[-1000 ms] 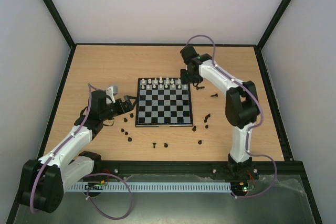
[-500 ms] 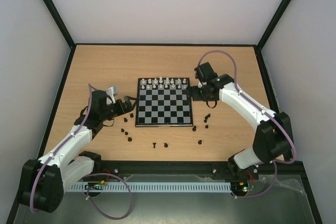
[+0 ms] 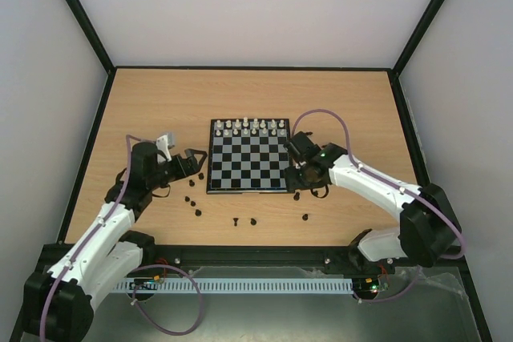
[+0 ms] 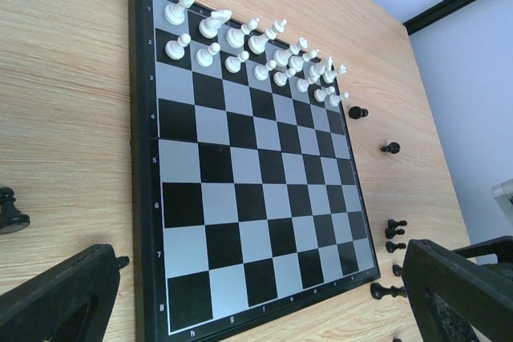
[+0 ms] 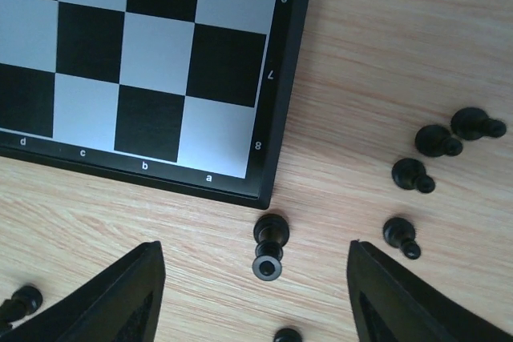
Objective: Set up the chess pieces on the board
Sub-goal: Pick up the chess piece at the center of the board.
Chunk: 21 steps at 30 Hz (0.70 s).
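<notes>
Your bench (image 3: pixel 160 102) is pale wood-grain laminate, walled in plain white with black edging. The board (image 3: pixel 249 174) lies flat at its middle, glossy black and silver-grey checks in a thin black frame. Cream chess pieces (image 3: pixel 254 126), small and turned, fill its two far rows. Black chess pieces (image 3: pixel 253 220) are scattered on the wood off its near and right edges. The left gripper (image 3: pixel 195 164) gapes wide beside the board's left edge, holding nothing. The right gripper (image 5: pixel 255 254) is spread over the near right corner, empty, one black piece (image 5: pixel 270 232) on the wood between its fingers.
</notes>
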Each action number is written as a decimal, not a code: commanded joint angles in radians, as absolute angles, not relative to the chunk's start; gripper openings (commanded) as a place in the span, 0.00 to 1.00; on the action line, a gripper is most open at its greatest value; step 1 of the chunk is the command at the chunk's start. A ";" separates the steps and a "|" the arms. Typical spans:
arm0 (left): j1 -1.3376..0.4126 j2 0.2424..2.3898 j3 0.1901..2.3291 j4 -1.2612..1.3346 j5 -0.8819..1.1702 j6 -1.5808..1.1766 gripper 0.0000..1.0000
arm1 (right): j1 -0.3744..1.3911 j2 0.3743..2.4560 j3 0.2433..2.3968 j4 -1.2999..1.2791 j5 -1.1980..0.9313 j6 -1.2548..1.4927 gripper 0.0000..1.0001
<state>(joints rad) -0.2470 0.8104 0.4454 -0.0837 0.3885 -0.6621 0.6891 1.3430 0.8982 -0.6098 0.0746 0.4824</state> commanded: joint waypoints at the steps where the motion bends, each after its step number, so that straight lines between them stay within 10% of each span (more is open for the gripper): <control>1: -0.255 0.789 0.445 -0.124 0.374 -0.672 1.00 | 0.721 1.389 0.887 -0.634 0.116 0.526 0.60; 21: -0.262 0.828 0.446 -0.116 0.389 -0.645 1.00 | 0.751 1.468 0.834 -0.609 0.110 0.594 0.38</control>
